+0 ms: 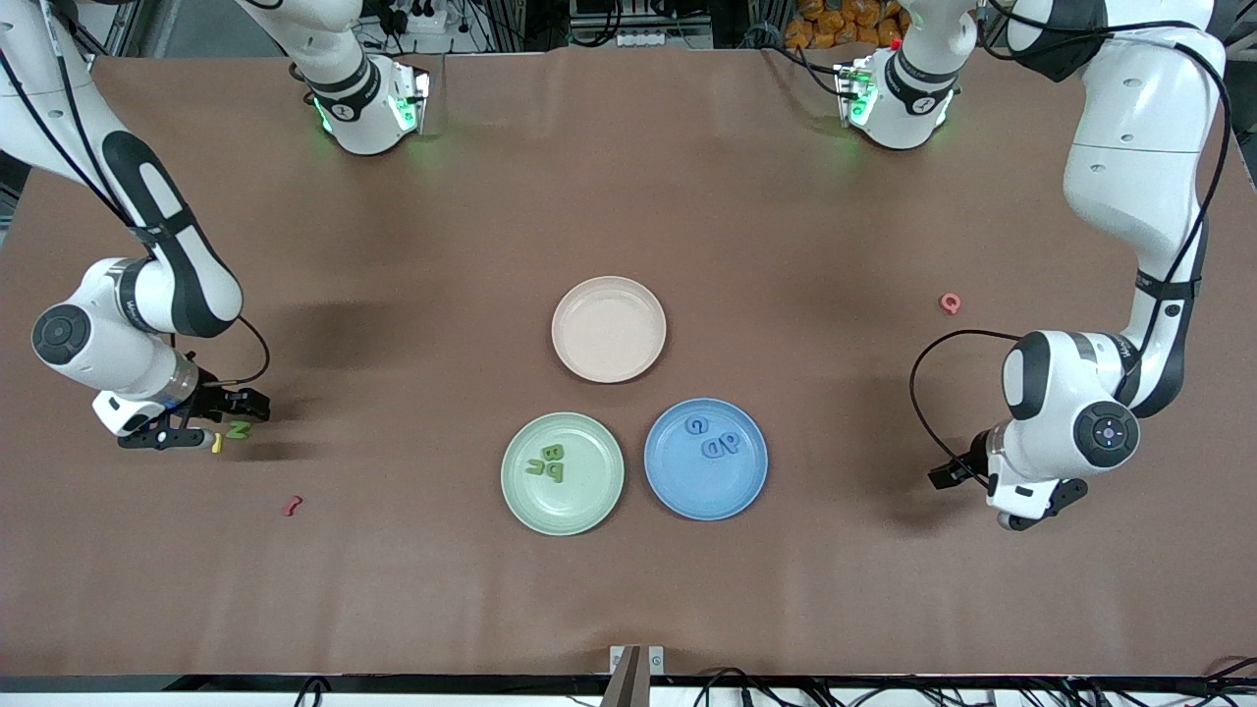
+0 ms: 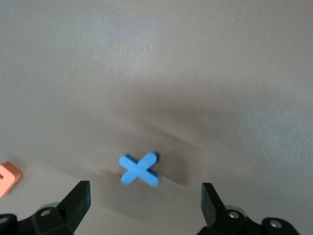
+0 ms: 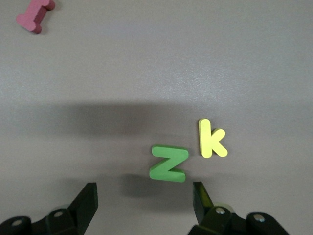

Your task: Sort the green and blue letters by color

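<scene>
the green n (image 3: 169, 163) lies flat on the desk (image 1: 628, 177) at the right arm's end, just beside the yellow k (image 3: 211, 138) and apart from it; seen from the right wrist, it sits a little ahead of the right gripper (image 3: 144, 198) and roughly centred between the jaws, which stand wide and hold nothing; its long strokes run across the gap, so the jaws would likely close on its ends; this arm is plainly the nearer one for it; the dark red squiggle (image 1: 292, 506) lies on the desk nearer the front camera; at the left arm's end, the left gripper (image 2: 145, 198) hangs low over the blue x (image 2: 140, 169), jaws wide and empty, the x centred just ahead of them, an orange piece (image 2: 7, 177) off to one side; the green plate (image 1: 518, 499) holds u, b and p; the blue plate (image 1: 687, 496) holds g, p and d; the pale plate (image 1: 609, 329) holds nothing; a pink q (image 1: 950, 302) lies apart.
</scene>
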Controlling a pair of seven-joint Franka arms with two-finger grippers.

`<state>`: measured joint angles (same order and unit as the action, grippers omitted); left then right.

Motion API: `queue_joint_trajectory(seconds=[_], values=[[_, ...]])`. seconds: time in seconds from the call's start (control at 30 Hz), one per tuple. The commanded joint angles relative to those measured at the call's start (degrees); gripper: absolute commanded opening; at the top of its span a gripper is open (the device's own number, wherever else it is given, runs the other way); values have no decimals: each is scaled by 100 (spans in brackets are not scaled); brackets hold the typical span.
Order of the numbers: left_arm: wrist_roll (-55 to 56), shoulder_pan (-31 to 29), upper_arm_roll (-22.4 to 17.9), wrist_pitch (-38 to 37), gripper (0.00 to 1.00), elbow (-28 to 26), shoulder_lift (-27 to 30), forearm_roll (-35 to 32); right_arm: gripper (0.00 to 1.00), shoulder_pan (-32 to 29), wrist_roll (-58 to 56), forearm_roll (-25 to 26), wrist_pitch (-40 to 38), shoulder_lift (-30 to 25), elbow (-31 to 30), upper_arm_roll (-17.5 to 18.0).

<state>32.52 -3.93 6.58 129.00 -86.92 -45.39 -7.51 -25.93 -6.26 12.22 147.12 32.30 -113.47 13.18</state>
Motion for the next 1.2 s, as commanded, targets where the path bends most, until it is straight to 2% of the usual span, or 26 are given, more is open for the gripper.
queue_joint_trajectory(seconds=[0.0,0.43,0.47,0.6,0.7,1.03,1.17], values=[[0,-3,-60,310,100,122,-163,56,85,-140,-104,114,150,109,27,53],[-9,-20,-78,433,100,114,-198,48,82,-167,-104,185,159,162,80,53],[17,-20,-78,433,96,114,-198,56,80,-167,-104,185,159,171,80,53],[61,-12,-78,433,62,96,-207,65,77,-158,-104,193,159,206,97,53],[70,-12,-78,433,43,87,-207,56,76,-158,-104,193,159,224,115,53],[79,-12,-78,433,2,61,-224,39,74,-167,-139,202,159,285,168,53],[70,6,-78,433,0,70,-207,39,72,-184,-147,211,159,303,194,53]])
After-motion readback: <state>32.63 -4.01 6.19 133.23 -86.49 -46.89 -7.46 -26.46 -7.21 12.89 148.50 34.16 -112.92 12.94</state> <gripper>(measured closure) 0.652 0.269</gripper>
